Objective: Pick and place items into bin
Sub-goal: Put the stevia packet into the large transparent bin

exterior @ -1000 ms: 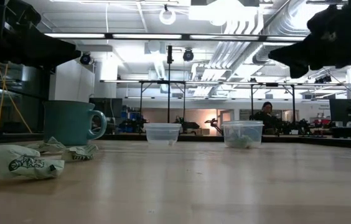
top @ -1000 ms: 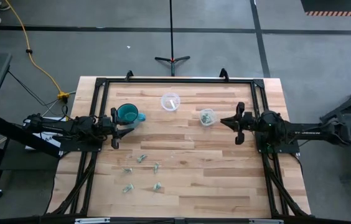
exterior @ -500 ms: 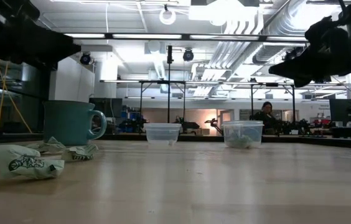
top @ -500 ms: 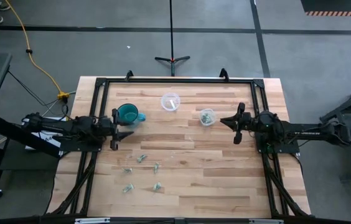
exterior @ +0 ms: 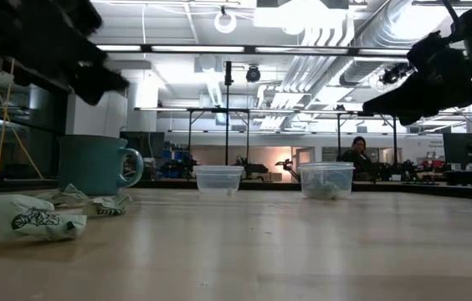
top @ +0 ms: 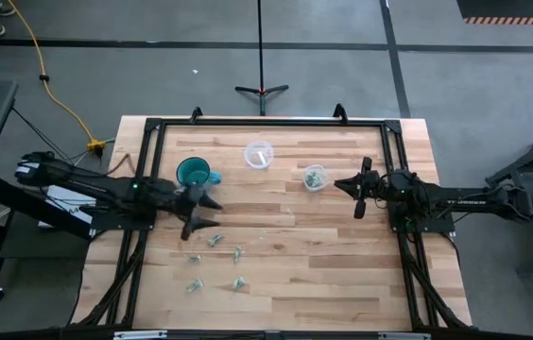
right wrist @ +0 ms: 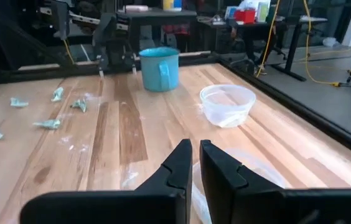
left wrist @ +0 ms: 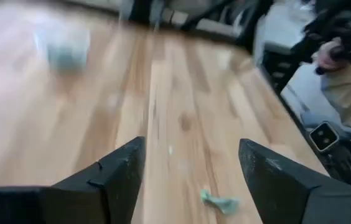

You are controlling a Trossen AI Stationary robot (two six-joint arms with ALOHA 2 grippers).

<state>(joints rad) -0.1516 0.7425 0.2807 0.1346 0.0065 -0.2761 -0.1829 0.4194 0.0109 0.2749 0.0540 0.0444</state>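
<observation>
1. Left gripper (top: 200,213): held above the wooden table (top: 342,274) just in front of the teal mug (top: 194,173), its fingers (left wrist: 116,177) spread wide with nothing between them.
2. Right gripper (top: 359,188): held above the table beside a clear tub (top: 315,178) that has pale green pieces in it; its fingers (right wrist: 175,167) are nearly together, a narrow gap showing, and hold nothing.
3. Items (top: 214,241): small pale green-and-whitish pieces scattered loose on the table near the left gripper, on the front left part of the board, well apart from the tub.
4. Second clear tub (top: 259,154): stands between the mug and the first tub, toward the back edge.
</observation>
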